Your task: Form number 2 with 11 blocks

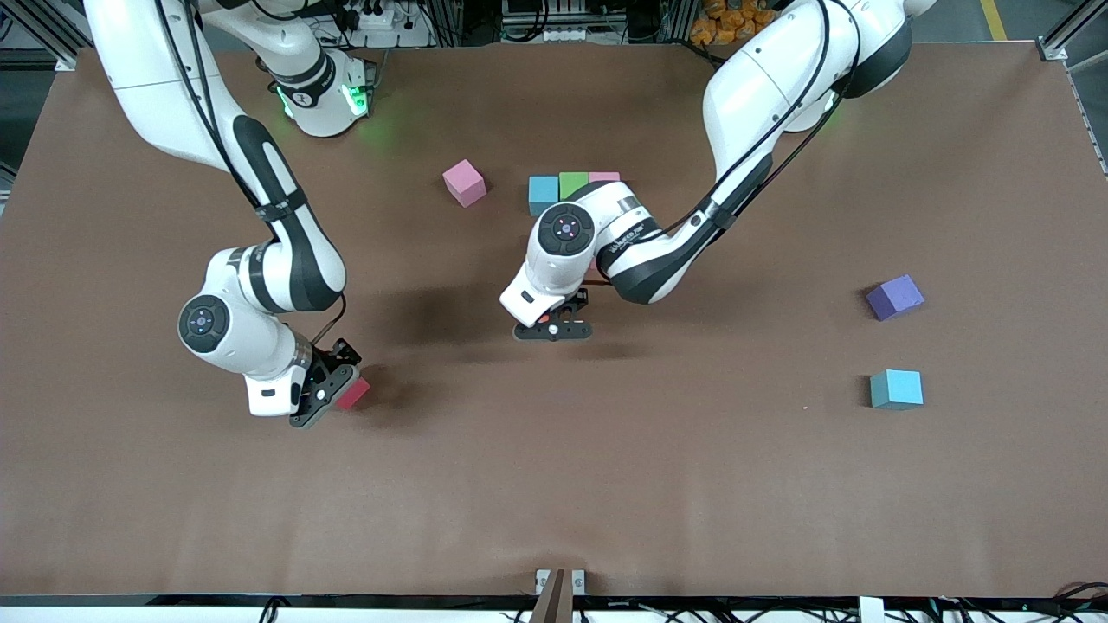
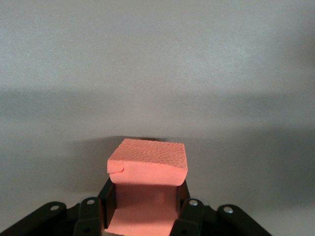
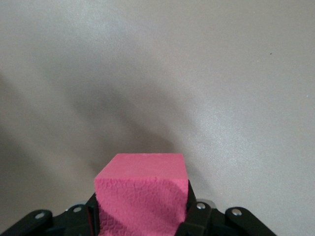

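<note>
Currently the tabletop [image 1: 554, 484] is a plain matte brown sheet, slightly wrinkled near the camera edge, with aluminium frame rails, cables and a power strip along the robots' side; a small bracket [image 1: 559, 581] sits at the middle of the camera edge. No readable writing anywhere; the print on the left arm's wrist is too small to make out

Left tool [image 1: 554, 330] hangs over the middle of the tabletop, pinching an orange-pink block [image 2: 147, 169]; the left wrist view shows the foam squeezed and deformed between the fingers [image 2: 109, 199]

Right tool [image 1: 333, 389] is low toward the right arm's end of the tabletop, clamped on a red-pink block [image 1: 354, 394]; the right wrist view shows it filling the gap between the fingers. It is not touching the surface but held above it

Row of three blocks touching side by side close to the robots' side: blue block [image 1: 543, 195], green block [image 1: 572, 184], pink block [image 1: 604, 177], partly hidden by the left arm's wrist. A loose pink block [image 1: 464, 183] sits near that row, toward the right arm's end, rotated relative to it

Toward the left arm's end: purple block [image 1: 895, 298], and a light blue block [image 1: 896, 388] nearer the camera, well apart from the row
</note>
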{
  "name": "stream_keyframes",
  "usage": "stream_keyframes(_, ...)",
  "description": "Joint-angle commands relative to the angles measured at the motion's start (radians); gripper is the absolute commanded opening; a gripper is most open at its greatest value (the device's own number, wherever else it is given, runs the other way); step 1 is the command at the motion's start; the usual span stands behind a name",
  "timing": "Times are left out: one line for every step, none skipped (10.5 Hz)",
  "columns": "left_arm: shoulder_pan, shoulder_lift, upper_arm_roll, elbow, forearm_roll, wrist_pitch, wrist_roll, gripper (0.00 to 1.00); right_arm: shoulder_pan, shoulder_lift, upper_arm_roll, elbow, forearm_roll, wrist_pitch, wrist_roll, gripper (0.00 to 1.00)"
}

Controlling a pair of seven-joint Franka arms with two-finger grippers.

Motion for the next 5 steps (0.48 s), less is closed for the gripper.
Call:
stream_keyframes(-0.013,0.001,0.013,0.013,-0.028,-0.001,0.014,0.34,-0.003,0.000,0.003,0.006,0.007,-0.007,-0.015,0.30)
stream_keyframes(-0.013,0.003,0.013,0.013,-0.030,-0.002,0.012,0.34,-0.003,0.000,0.001,0.006,0.007,-0.007,-0.015,0.30)
stream_keyframes(-0.012,0.003,0.013,0.013,-0.030,-0.004,0.012,0.34,-0.003,0.000,0.003,0.006,0.007,-0.007,-0.015,0.30)
stream_keyframes(-0.013,0.003,0.013,0.012,-0.031,-0.004,0.008,0.35,-0.005,0.000,0.001,0.005,0.007,-0.007,-0.015,0.30)
stream_keyframes(-0.013,0.001,0.013,0.007,-0.030,-0.008,0.005,0.34,-0.005,0.002,0.003,0.005,0.007,-0.007,-0.015,0.30)
